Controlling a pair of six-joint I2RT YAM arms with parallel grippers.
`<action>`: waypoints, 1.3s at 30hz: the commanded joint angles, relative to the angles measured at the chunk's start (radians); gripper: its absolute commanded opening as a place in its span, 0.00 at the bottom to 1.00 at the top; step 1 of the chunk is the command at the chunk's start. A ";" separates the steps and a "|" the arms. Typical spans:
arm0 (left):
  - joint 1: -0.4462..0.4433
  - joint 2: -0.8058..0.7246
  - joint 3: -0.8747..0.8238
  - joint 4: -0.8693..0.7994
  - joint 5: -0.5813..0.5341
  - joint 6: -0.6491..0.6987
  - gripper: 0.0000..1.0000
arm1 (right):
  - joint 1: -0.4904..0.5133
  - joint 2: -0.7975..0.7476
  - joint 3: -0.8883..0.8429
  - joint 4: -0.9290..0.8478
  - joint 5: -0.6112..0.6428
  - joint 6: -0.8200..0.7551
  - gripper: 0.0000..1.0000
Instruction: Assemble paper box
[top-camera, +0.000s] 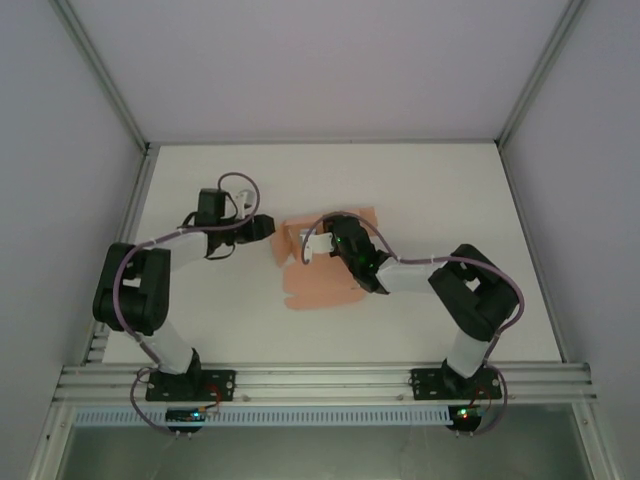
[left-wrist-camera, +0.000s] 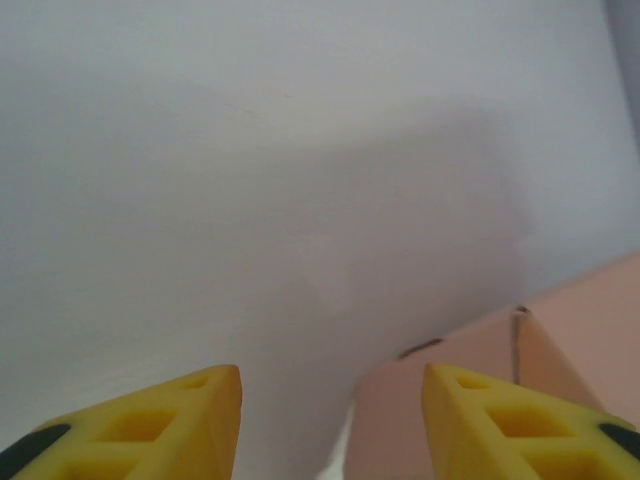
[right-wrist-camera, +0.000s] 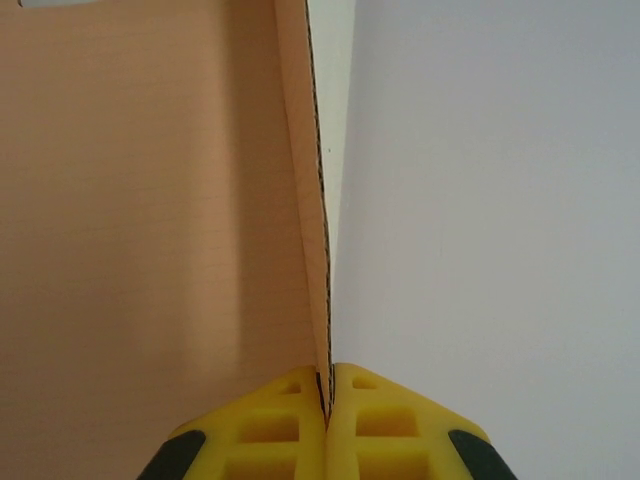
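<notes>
The paper box (top-camera: 320, 288) is a salmon-pink card sheet partly folded up in the middle of the white table (top-camera: 450, 200), with its long far wall and left end piece standing and its near panel lying flat. My right gripper (top-camera: 318, 246) is shut on the edge of the upright far wall; the thin card runs straight up from between the yellow fingers (right-wrist-camera: 290, 420), and my right gripper (right-wrist-camera: 328, 368) pinches it tight. My left gripper (top-camera: 272, 226) is at the box's far left corner. In the left wrist view my left gripper (left-wrist-camera: 332, 372) has its jaws apart, and the paper box (left-wrist-camera: 475, 350) reaches into the gap beside the right finger.
Grey enclosure walls with aluminium posts (top-camera: 110, 90) surround the table. An aluminium rail (top-camera: 320, 380) carrying both arm bases runs along the near edge. Bare white table lies beyond the card and to its right.
</notes>
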 joint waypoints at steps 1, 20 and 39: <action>-0.026 -0.047 -0.030 0.060 0.095 -0.006 0.49 | -0.010 0.000 0.000 0.011 0.046 0.035 0.00; -0.172 -0.050 -0.125 0.156 -0.136 0.230 0.48 | 0.010 -0.043 -0.110 0.085 0.112 0.072 0.00; -0.285 0.015 -0.173 0.417 -0.324 0.335 0.48 | 0.108 -0.043 -0.257 0.220 0.175 -0.008 0.00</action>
